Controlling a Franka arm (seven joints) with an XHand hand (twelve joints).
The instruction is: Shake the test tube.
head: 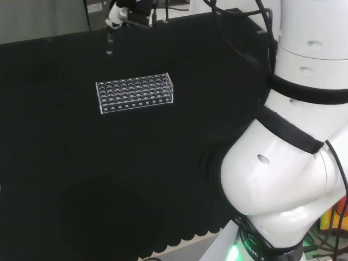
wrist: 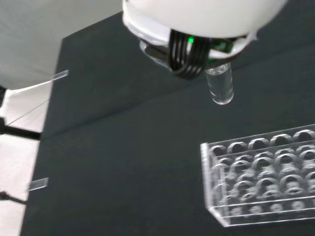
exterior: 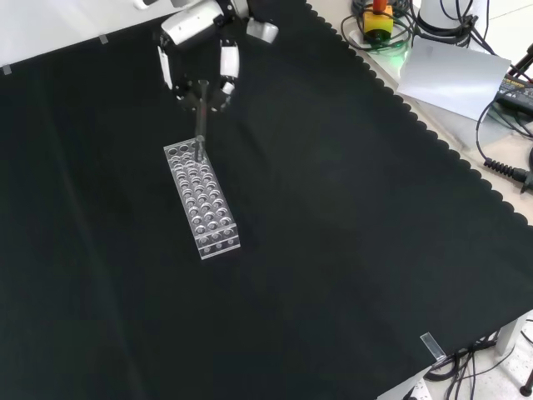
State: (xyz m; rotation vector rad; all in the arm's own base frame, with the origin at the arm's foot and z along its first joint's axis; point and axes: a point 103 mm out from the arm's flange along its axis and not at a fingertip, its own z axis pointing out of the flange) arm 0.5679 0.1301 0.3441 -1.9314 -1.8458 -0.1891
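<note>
Test tube hangs pinched in robot hand above rack.

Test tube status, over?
Hand shut on test tube. Tube hangs upright, lifted clear of the rack. Nothing in the way on the black cloth.

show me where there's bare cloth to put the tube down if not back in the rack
In the front view, the black cloth is bare right of and below the clear rack, out to the scalloped edge. It is tight only at the rack's top end, where the hand holds the test tube.
</note>
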